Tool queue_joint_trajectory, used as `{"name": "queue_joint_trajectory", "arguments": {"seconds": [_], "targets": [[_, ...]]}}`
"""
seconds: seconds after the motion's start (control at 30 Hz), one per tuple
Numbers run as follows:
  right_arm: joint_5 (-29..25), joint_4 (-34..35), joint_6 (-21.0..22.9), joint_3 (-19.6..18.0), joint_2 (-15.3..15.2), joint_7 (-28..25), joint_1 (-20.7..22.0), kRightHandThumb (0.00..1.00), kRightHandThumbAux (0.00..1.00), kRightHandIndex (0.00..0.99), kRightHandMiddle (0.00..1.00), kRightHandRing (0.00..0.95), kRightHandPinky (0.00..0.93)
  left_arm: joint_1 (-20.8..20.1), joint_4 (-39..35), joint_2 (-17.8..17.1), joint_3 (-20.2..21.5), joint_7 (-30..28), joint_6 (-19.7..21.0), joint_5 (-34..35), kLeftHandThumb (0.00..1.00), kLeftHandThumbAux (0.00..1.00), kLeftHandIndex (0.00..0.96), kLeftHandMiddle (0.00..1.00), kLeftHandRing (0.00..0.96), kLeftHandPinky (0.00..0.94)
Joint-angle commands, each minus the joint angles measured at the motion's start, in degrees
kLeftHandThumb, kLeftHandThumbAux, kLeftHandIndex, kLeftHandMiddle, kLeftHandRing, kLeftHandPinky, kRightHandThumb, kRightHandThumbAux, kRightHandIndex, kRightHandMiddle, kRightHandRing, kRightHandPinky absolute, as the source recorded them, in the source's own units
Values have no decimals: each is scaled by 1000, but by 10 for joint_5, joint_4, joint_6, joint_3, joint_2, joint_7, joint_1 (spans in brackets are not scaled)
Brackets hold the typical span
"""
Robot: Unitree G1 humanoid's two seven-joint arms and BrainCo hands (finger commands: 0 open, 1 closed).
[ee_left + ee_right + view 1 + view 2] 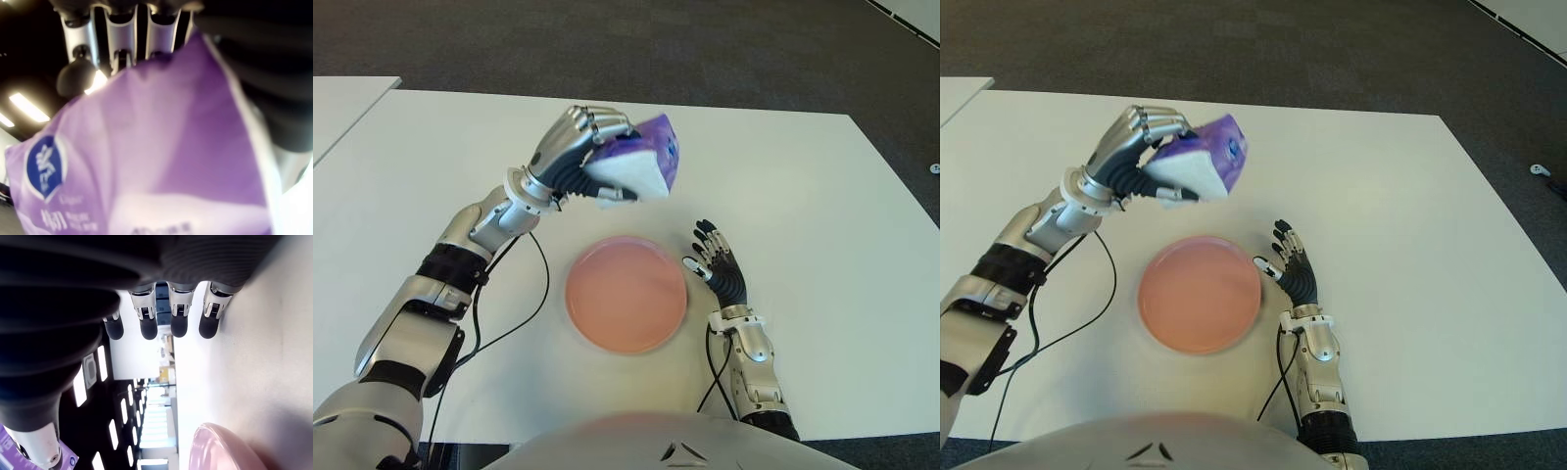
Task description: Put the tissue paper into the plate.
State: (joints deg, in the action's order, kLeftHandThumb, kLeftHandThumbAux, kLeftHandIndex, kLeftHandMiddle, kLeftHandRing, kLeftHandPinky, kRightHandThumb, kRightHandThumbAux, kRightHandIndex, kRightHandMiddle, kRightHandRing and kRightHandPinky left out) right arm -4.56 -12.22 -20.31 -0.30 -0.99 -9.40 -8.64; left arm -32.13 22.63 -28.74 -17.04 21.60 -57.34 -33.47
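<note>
My left hand (pixel 597 147) is raised above the table beyond the plate, shut on a purple and white tissue pack (pixel 641 162). Up close, the pack (pixel 146 161) fills the left wrist view, with my fingers (pixel 122 34) curled over its top. The pink plate (pixel 626 293) lies on the white table (pixel 822 206) just in front of me, nearer than the pack and in line with it. My right hand (pixel 717 260) shows just right of the plate, fingers (pixel 146 320) straight and holding nothing.
A black cable (pixel 524 313) from my left arm loops across the table left of the plate. Another white table (pixel 342 103) stands at the far left. Dark carpet (pixel 705 49) lies beyond the table's far edge.
</note>
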Motion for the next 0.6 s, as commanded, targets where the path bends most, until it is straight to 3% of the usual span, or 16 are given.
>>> {"name": "queue_joint_trajectory", "arguments": {"seconds": [0.03,0.37,0.6], "targets": [[-1,-38,23,-1,0,-1,-21,0,684,0,4,0,0,31,-36,-8,-9,-51,-30,12,950,651,384,506,530,786],[-1,-34,27,1,2,1,-18,0,692,0,6,0,0,72,-69,-21,-8,-145,-59,32,950,652,383,505,528,775],[3,-34,25,2,2,3,-16,0,692,0,4,0,0,92,-75,-16,4,-152,-59,-25,949,652,382,503,527,776]]}}
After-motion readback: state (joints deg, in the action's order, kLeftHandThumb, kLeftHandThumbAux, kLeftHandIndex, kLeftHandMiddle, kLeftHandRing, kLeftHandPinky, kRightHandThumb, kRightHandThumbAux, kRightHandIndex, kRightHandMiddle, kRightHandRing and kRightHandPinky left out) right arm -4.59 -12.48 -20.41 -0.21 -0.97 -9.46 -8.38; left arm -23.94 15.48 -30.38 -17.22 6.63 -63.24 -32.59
